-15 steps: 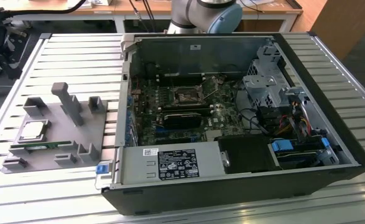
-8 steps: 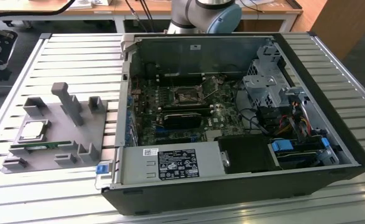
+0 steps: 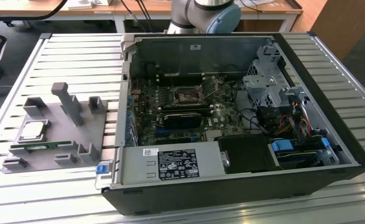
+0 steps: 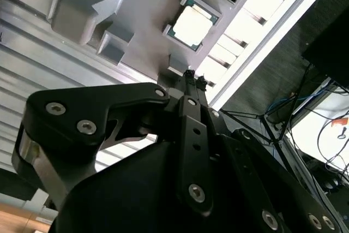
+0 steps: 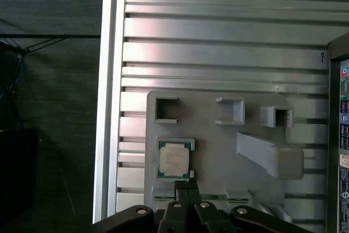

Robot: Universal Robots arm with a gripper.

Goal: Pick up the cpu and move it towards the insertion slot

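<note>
We found the gripper point(image 5: 186, 185) closed, fingers pressed together on nothing, poised near the cpu point(image 5: 174, 159). The cpu lay in the grey holder point(image 3: 45, 114) at the exterior view's left, well apart from the insertion slot point(image 3: 185, 97) inside the open computer case point(image 3: 232, 191).

Open computer case point(image 3: 232, 193) beside grey holder tray point(image 3: 61, 133) on slatted table point(image 3: 76, 56)

The hand point(image 4: 194, 77) is matte black, built of angular plate-like links pinned with round silver screw heads point(image 4: 87, 127) and narrowing to slim fingers point(image 4: 192, 126). Behind the hand sits a bulky black housing point(image 4: 136, 195). The arm point(image 3: 189, 16) is silver-grey with a pale blue joint cap point(image 3: 227, 16).
</note>
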